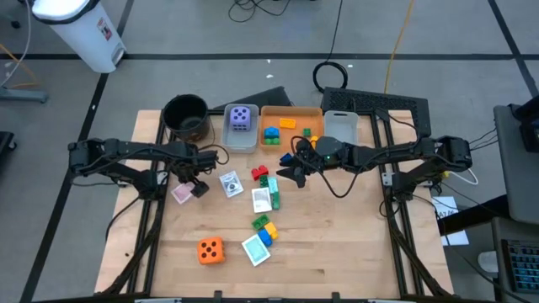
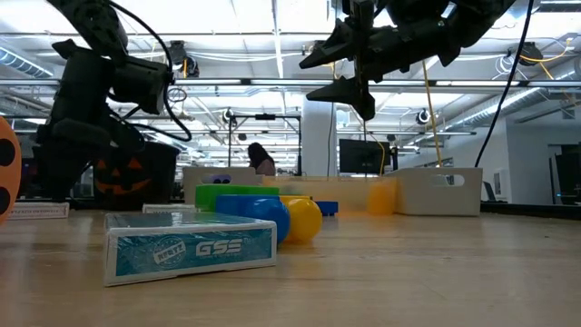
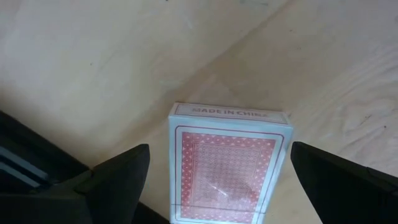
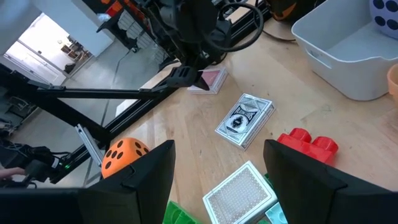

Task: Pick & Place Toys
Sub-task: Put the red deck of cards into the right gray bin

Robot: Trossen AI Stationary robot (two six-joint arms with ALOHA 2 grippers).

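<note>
My left gripper [image 1: 192, 184] is open and low over a pink-backed card pack [image 3: 227, 165] that lies flat on the table; its fingers stand on either side of the pack without touching it. My right gripper [image 1: 290, 171] is open and empty, raised above the table [image 2: 349, 65] near a red brick [image 4: 308, 143] and a white card pack [image 4: 244, 120]. The purple die [image 1: 241, 118] lies in the grey bin [image 1: 227, 139]. The orange die [image 1: 210, 250] sits near the table's front left. Several bricks [image 1: 264, 227] and a teal card pack [image 1: 255, 249] lie in the middle.
An orange bin [image 1: 313, 114] holding several bricks stands at the back, beside the grey bin. A round black pot [image 1: 185, 116] stands at the back left. Another card pack [image 1: 263, 199] and a green brick [image 1: 274, 189] lie below my right gripper.
</note>
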